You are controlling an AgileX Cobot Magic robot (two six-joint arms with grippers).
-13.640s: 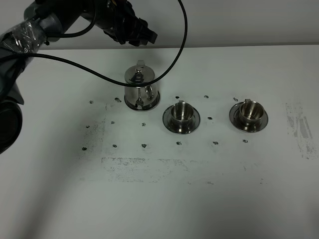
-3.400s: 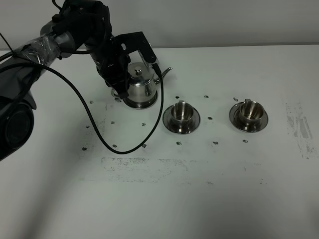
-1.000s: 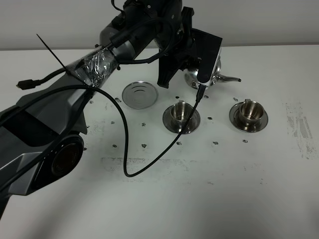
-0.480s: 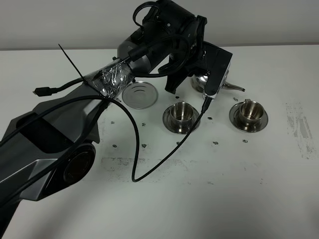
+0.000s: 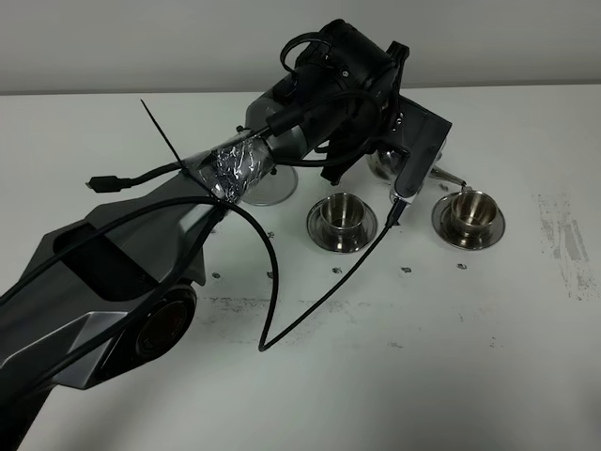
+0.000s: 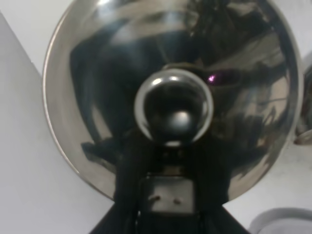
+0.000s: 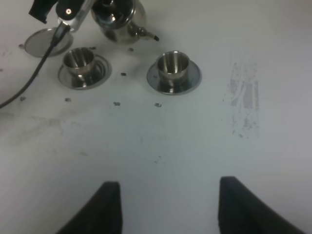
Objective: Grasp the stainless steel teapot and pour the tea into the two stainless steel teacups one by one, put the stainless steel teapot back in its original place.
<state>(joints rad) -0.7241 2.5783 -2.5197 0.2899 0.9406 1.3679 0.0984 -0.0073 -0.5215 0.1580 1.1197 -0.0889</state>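
Left claw [image 6: 165,192] grips the teapot [image 7: 118,18], carried near the far edge of the tabletop [image 5: 451,357], its spout towards the cup nearer the right edge [image 5: 470,210]. Right claw [image 7: 165,204] stands wide, idle. Risks as I judge them:
- The spout looks short of the rim, so tilting now would wet the saucer [image 5: 445,231].
- The slack cable [image 5: 319,291] beside the other cup [image 5: 342,214] could drag it.
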